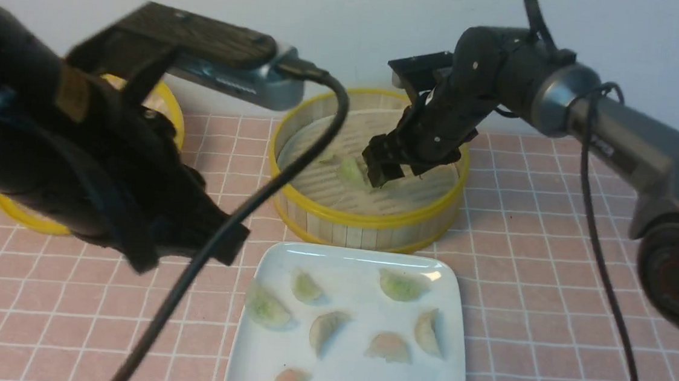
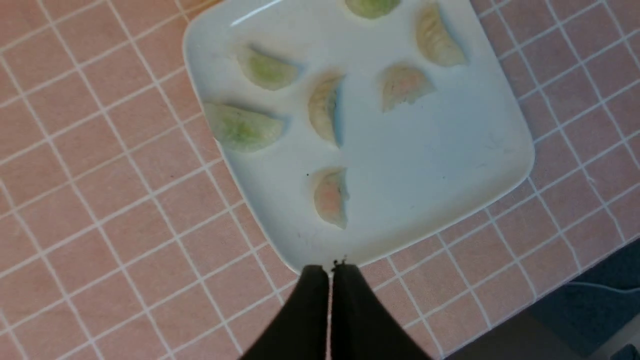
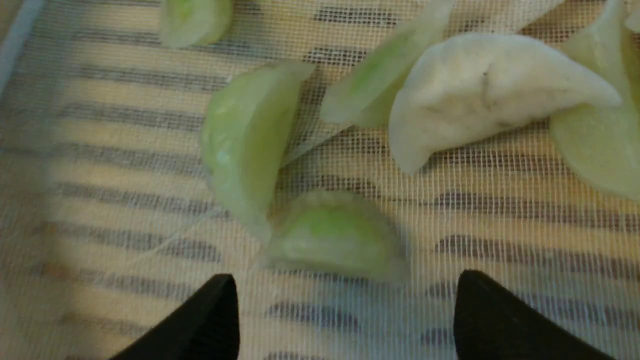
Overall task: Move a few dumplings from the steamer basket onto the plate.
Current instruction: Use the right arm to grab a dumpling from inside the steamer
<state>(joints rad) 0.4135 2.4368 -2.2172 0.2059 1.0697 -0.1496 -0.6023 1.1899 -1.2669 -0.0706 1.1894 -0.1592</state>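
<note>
Low inside the steamer basket: right end effector, fingers spread wide apart, holding nothing. Directly ahead of its fingertips and within the gap between them: pale green dumpling, lying on the white mesh liner. Against that one, just beyond and toward one finger: second green dumpling. Farther ahead, toward the other finger: white dumpling.

Over the table, just off one edge of the white square plate: left end effector, fingers pressed together, empty. Already on the plate: seven dumplings, the nearest a pinkish one just ahead of the closed tips.

Step in hand, by judgement: pick of the next dumpling, right side.

Possible failures from here:
- Pinching the mesh liner along with the dumpling, given tips so near the cloth, then dragging liner and load on lifting.
- Catching the neighbour too, given the contact between the two.
- Tearing the soft translucent skin through too hard a squeeze.
- Slipping of a slick dumpling from a shallow hold while crossing the basket wall.
- Dropping onto a dumpling already plated, given the crowded plate.
</note>
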